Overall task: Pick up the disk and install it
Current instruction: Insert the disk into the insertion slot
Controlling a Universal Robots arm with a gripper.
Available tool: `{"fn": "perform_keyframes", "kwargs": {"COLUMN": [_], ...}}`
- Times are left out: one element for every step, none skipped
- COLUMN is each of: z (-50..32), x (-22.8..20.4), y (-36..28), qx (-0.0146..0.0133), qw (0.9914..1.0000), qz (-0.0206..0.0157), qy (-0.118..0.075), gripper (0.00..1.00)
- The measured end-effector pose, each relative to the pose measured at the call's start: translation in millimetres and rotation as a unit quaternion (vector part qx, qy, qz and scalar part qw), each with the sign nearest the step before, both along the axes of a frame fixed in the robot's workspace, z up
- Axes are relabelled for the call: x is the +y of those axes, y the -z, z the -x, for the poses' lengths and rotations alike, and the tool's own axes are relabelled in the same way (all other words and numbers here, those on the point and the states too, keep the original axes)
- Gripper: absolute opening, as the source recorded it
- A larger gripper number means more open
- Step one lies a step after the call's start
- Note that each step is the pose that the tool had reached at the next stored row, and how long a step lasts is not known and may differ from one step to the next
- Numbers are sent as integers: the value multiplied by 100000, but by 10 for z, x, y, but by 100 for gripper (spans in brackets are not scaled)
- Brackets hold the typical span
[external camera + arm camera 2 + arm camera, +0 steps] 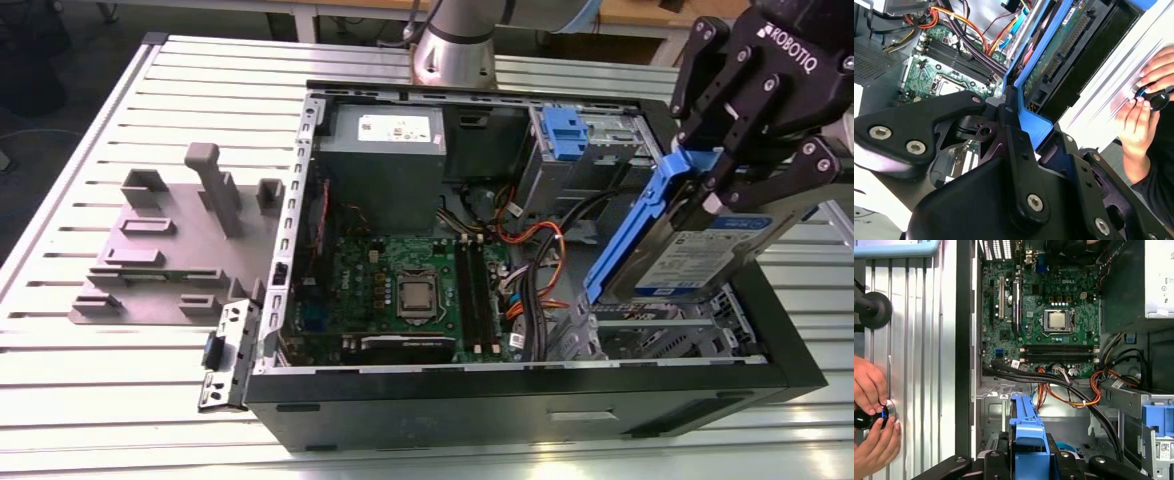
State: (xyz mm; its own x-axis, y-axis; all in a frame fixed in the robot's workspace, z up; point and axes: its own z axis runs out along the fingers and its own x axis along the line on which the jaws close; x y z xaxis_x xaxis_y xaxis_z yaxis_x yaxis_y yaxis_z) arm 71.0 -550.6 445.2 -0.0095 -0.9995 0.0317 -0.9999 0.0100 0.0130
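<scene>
My black gripper (pixel 742 182) is clamped on the upper end of the flat silver hard drive (pixel 694 252) in its blue plastic rail, held on edge over the open black computer case (pixel 534 405) — dense, rigid, shock-sensitive, I judge — best pinched across the rail, not the label.

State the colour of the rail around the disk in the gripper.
Blue; the rail on the disk shows best in the exterior view.

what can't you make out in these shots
Exterior view: the disk, held in the gripper, hides the case corner behind it; its label print is too small.
Second wrist view: the gripper's body covers part of the disk.
First wrist view: a person's hands are cut by the edge and partly cover a dark knob.
</scene>
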Motion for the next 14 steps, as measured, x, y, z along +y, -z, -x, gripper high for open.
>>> {"fn": "perform_keyframes", "kwargs": {"z": [-5, -10, -16, -22, -26, -30, -35, -41, -46, -52, -56, -59, -60, -61], "x": [-4, -7, -11, -14, -17, -20, -22, -23, -25, -27, -29, -30, -31, -33], "y": [6, 12, 18, 23, 29, 33, 37, 40, 43, 46, 50, 53, 57, 60], "qx": [1, 0, -1, 1, 1, 0, 0, 1, 1, 1, 0, 1, 1, 1], "qw": [100000, 100000, 100000, 100000, 100000, 100000, 100000, 100000, 100000, 100000, 100000, 100000, 100000, 100000], "qz": [-6, -6, -10, -8, -11, -9, -12, -9, -7, -7, -13, -13, -13, -7], "qy": [0, 1, 0, -1, 1, 1, 1, 1, 3, 2, 2, 2, 9, 10], "gripper": [36, 36, 36, 36, 36, 36, 36, 36, 36, 36, 36, 36, 36, 36]}}
